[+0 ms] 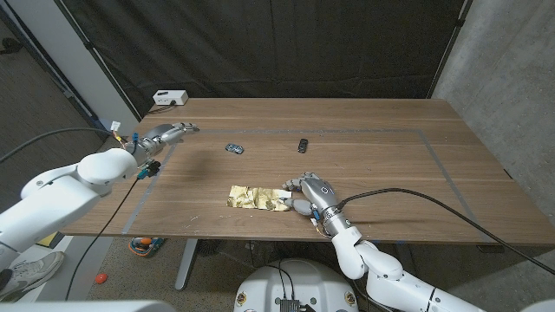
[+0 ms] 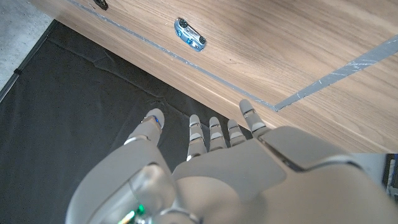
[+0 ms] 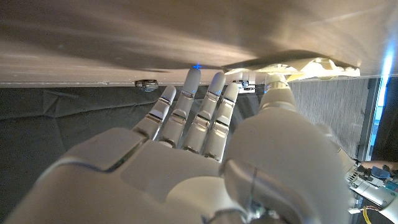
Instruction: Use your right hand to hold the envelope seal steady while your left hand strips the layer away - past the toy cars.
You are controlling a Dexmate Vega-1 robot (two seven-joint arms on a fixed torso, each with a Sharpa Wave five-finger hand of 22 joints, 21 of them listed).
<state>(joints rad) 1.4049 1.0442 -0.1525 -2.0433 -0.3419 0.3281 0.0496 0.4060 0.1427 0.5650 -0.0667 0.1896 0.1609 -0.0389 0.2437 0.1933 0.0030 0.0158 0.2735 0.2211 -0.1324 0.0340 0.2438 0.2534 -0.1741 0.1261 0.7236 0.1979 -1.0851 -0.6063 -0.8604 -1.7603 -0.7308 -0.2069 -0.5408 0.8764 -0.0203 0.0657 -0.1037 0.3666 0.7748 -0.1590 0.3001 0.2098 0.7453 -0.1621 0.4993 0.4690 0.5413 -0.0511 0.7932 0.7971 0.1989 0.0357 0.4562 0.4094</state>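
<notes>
A: Where is the envelope?

B: The gold envelope (image 1: 257,198) lies crumpled on the wooden tabletop (image 1: 373,143), near its front edge, a little left of the middle in the head view. From the right wrist view its pale, wrinkled edge (image 3: 292,67) shows just beyond the fingertips.

A: And the right hand?

B: The right hand (image 1: 310,192) rests at the envelope's right end, fingers stretched out side by side and only the thumb reaching onto the foil — pressing rather than gripping, as far as the head view shows. The right wrist view has its fingers (image 3: 186,106) extended toward the tabletop, not curled round anything.

A: The left?

B: The left hand (image 1: 166,133) is well apart from the envelope, up over the tabletop's left side near the grey tape line (image 1: 364,131). Its fingers (image 2: 211,134) are straight and slightly spread, and it holds nothing.

A: The toy cars?

B: Two — a blue toy car (image 1: 234,149) and a dark toy car (image 1: 303,144), both behind the envelope, apart from each other. The blue one also shows in the left wrist view (image 2: 190,34), just beside the tape.

A: Anything else?

B: A white box (image 1: 168,97) with a cable sits at the far left corner, before a black curtain (image 1: 277,43).
</notes>
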